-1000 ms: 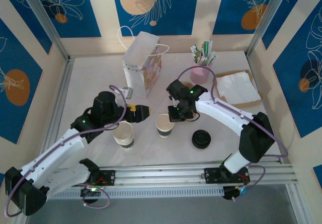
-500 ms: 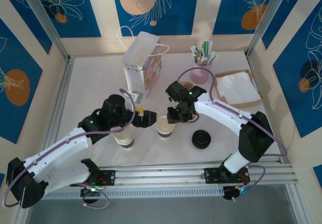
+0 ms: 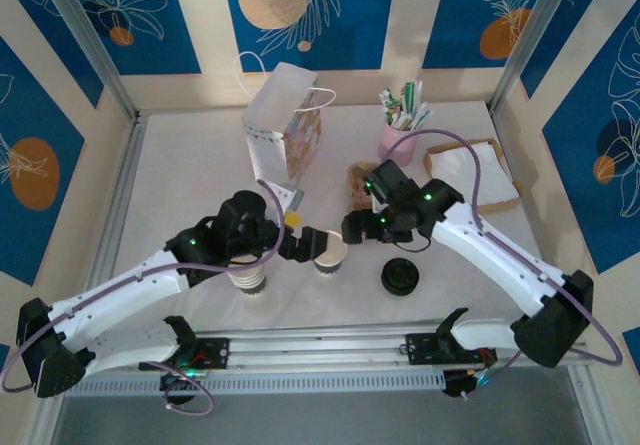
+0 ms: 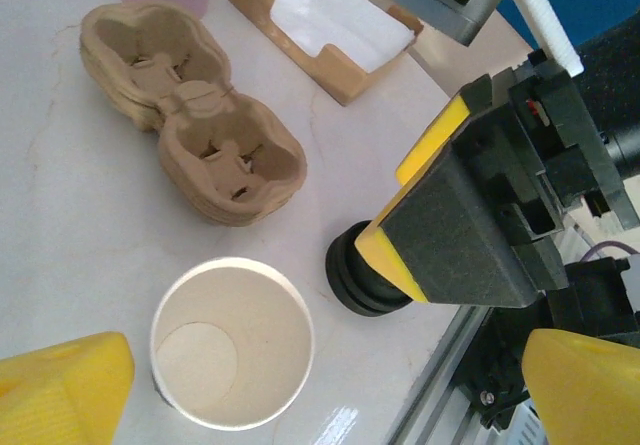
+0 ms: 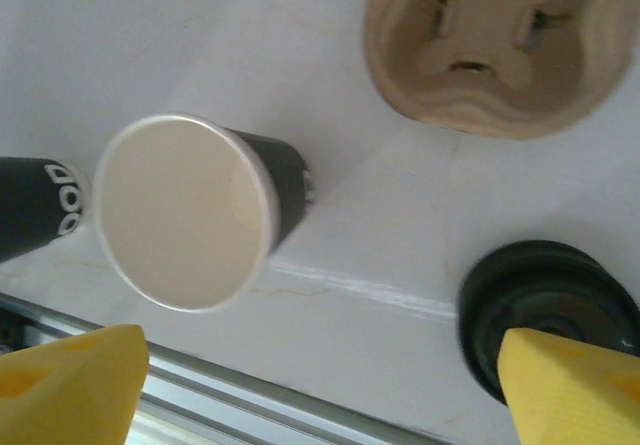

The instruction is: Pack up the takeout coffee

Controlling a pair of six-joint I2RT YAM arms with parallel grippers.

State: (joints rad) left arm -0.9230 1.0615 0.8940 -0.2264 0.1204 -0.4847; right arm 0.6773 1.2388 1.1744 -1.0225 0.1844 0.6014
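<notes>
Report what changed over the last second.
The right gripper opened beside the open cup while its arm swung out rightward. The left gripper, open, advanced rightward up to the cup. The cup, cup stack, black lids and paper bag stayed put.

— What colours had the round paper cup [image 5: 185,210]?
— Cream inside, dark outside. The stacked round plastic lids [image 3: 399,276], near right, were black; the moulded pulp carrier [image 4: 190,110] brown.
— And the far wall panels [image 3: 350,25]?
— Blue, with orange discs.
</notes>
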